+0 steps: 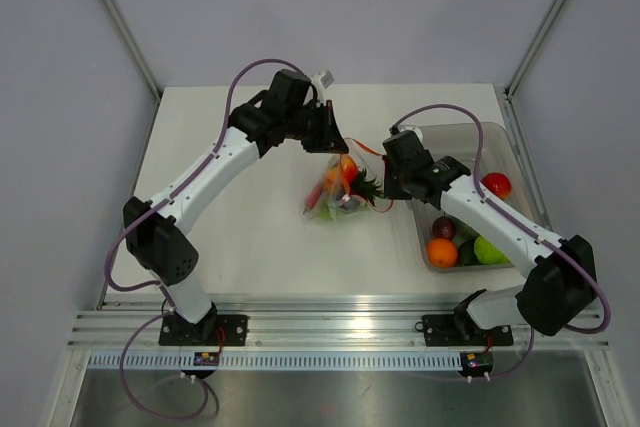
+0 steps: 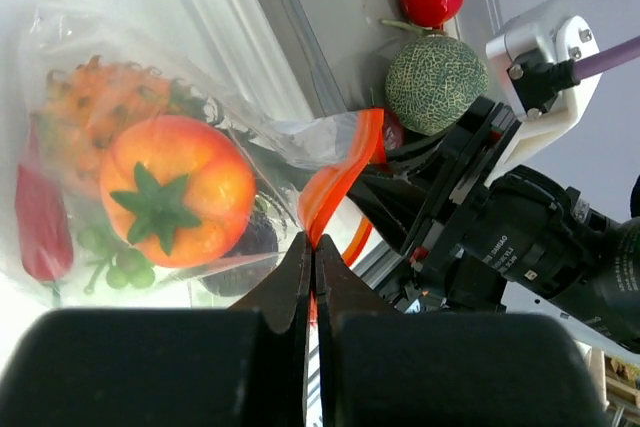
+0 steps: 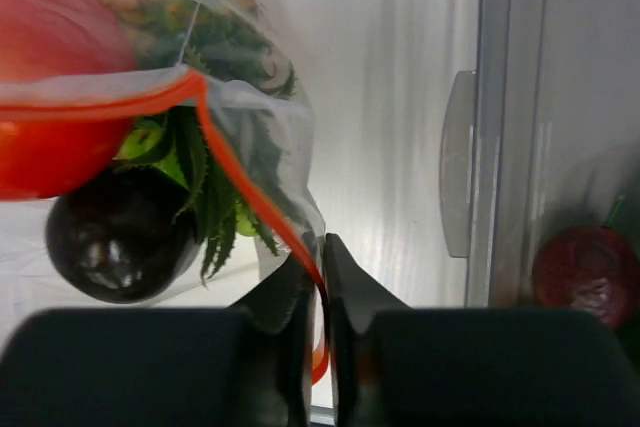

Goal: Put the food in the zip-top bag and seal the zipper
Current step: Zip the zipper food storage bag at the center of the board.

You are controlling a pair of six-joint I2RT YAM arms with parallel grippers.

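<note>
The zip-top bag [image 1: 338,195] lies mid-table, holding food: an orange tomato-like piece [image 2: 175,192], a pineapple [image 2: 105,97], a red chili [image 2: 40,222] and a dark purple piece [image 3: 115,242]. My left gripper [image 1: 335,143] is above the bag's far side, and in the left wrist view the left gripper [image 2: 313,247] is shut on the red-orange zipper [image 2: 335,172]. From the right, my right gripper [image 1: 392,187] meets the bag's mouth. In the right wrist view the right gripper [image 3: 322,259] has its jaws pinched together on the zipper [image 3: 240,182].
A rigid clear bin [image 1: 455,128] stands at the right with more food: a red piece [image 1: 496,185], an orange [image 1: 441,252], a green piece [image 1: 488,250] and a netted melon [image 2: 436,72]. The bin's wall [image 3: 500,127] runs close beside my right gripper.
</note>
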